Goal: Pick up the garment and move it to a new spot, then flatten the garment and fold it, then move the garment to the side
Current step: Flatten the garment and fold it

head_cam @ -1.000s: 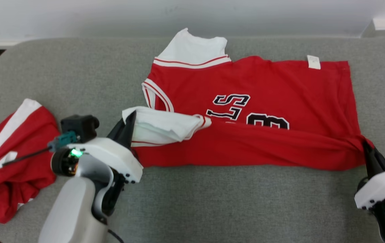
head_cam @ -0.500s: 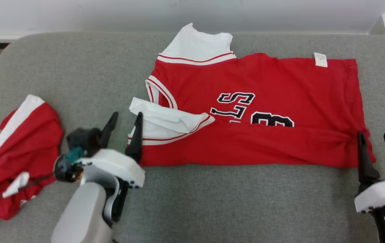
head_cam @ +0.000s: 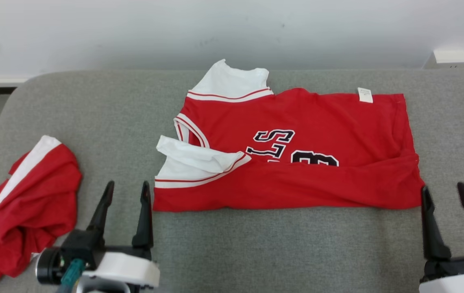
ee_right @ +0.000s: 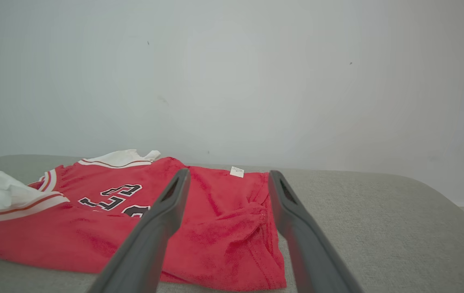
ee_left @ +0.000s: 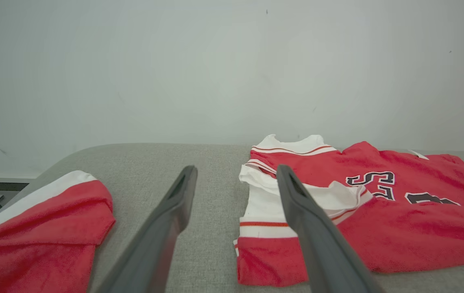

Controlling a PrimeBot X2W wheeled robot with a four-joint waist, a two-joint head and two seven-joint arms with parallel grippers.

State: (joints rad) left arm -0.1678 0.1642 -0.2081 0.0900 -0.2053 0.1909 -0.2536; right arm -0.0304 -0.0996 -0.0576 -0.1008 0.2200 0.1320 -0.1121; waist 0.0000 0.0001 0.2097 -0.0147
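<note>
Our left hand (head_cam: 127, 185) has its fingers spread wide and holds nothing. It sits just off the jersey's (head_cam: 317, 118) near left corner, clear of the cloth. Our right hand (head_cam: 443, 187) is equally wide open and empty, just off the jersey's near right corner.

The jersey lies on the grey cushion (head_cam: 276, 252), spread sideways. Its near long edge (head_cam: 297, 189) is already turned up over the lettering in a first fold.

We judge the trouble will come from that fold's two ends. At the jersey's left end the white shoulder panel (head_cam: 195, 156) is rucked up and doubled over on itself. If we fold again without smoothing it, the lump gets locked inside and the stack will sit crooked. At the right end the folded band puckers into a small knot (ee_right: 252, 215) in the right wrist view. A pinch there may catch only the top layer, which would drag the fold open.

The fold line also runs slightly slanted across the jersey. A second fold taken from uneven corners would skew it further.

Well to the left of the jersey lies a crumpled red garment (head_cam: 32, 195), near our left hand. A wide or careless reach could snag it in place of the jersey, or sweep it along when we slide the jersey aside.
</note>
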